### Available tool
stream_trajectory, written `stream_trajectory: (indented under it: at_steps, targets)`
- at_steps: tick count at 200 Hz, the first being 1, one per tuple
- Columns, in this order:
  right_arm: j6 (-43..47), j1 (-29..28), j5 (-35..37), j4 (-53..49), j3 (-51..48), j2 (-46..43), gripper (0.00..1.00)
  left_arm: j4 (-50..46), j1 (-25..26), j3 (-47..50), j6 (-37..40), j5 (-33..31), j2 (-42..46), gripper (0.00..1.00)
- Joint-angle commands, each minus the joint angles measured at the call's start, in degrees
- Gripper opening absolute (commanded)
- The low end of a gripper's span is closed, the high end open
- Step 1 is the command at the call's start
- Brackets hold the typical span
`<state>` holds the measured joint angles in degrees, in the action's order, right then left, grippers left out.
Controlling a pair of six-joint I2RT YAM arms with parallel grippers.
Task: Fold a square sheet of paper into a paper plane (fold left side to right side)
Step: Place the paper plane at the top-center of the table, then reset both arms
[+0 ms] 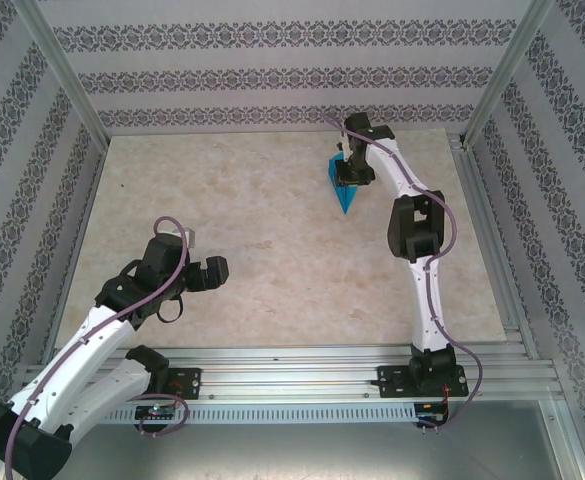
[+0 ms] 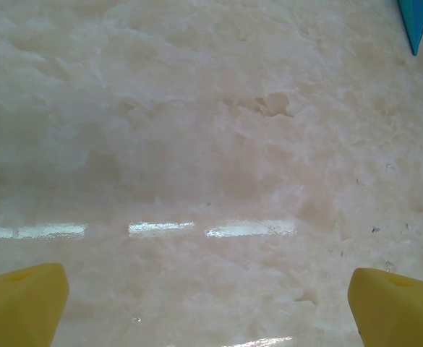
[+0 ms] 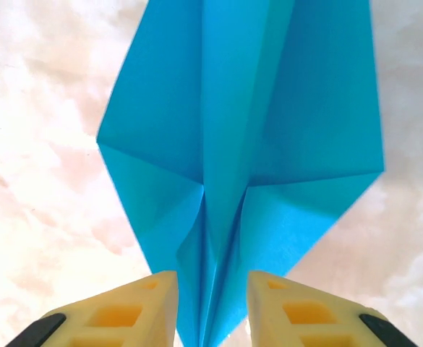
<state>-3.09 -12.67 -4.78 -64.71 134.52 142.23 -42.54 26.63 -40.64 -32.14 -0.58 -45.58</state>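
Narrow pointed dart-shaped paper plane (image 1: 344,188) of cyan-blue paper: laid on the beige marbled table (image 1: 242,220), far side, right of centre, tip pointed toward the arm bases.

Right gripper (image 3: 211,289): jaws narrowly parted, set either side of the centre fold; a grip cannot be told.

Left gripper (image 2: 210,307): spread wide, nothing held, well apart from the plane.

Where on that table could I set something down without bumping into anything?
Most of the table is bare: the whole far-left quarter up to the patterned walls, and the middle stretch between the open left gripper and the paper plane. Crowded: far right, where the right gripper straddles the plane, and the near-left corner under the left arm.
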Motion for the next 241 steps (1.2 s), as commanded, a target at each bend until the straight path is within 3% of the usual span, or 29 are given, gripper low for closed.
stream_trajectory:
  at_steps: [1, 36, 99, 121, 146, 165, 201, 221, 241]
  targets:
    - [-0.6, -1.3, 3.2, -1.7, -1.2, -6.3, 0.32, 0.0, -0.7, -0.5, 0.2, -2.1, 0.1, 1.0]
    - [-1.5, -2.8, 7.8, 1.3, -12.6, -19.9, 0.36, 2.2, -0.7, -0.6, -0.6, -9.5, 0.0, 1.0]
    - [-3.9, -1.9, 13.7, 20.2, -55.9, -59.1, 0.47, 15.8, -2.1, 3.2, 5.4, -30.9, 3.7, 1.0]
    - [-3.8, -0.1, 15.4, 27.2, -69.5, -70.0, 0.55, 21.9, -2.7, 5.5, 9.3, -38.1, 3.7, 1.0]
    - [-3.5, 2.6, 16.3, 37.0, -83.1, -79.4, 0.73, 31.3, -3.3, 10.1, 13.9, -45.5, 2.9, 1.0]
    - [-2.5, 5.5, 16.7, 45.4, -91.8, -84.1, 0.97, 38.8, -4.3, 13.9, 16.8, -47.4, 1.8, 1.0]
    - [0.6, 12.3, 15.0, 71.2, -108.8, -86.8, 0.98, 45.3, -7.8, 16.9, 20.6, -45.9, -2.9, 1.0]
    - [-1.9, 16.5, 10.2, 85.6, -114.5, -82.9, 0.98, 50.1, -9.7, 18.8, 23.1, -43.1, -4.9, 1.0]
    - [-2.0, 17.1, 9.0, 97.1, -116.9, -75.1, 0.98, 56.2, -11.4, 21.8, 25.8, -39.1, -5.9, 1.0]
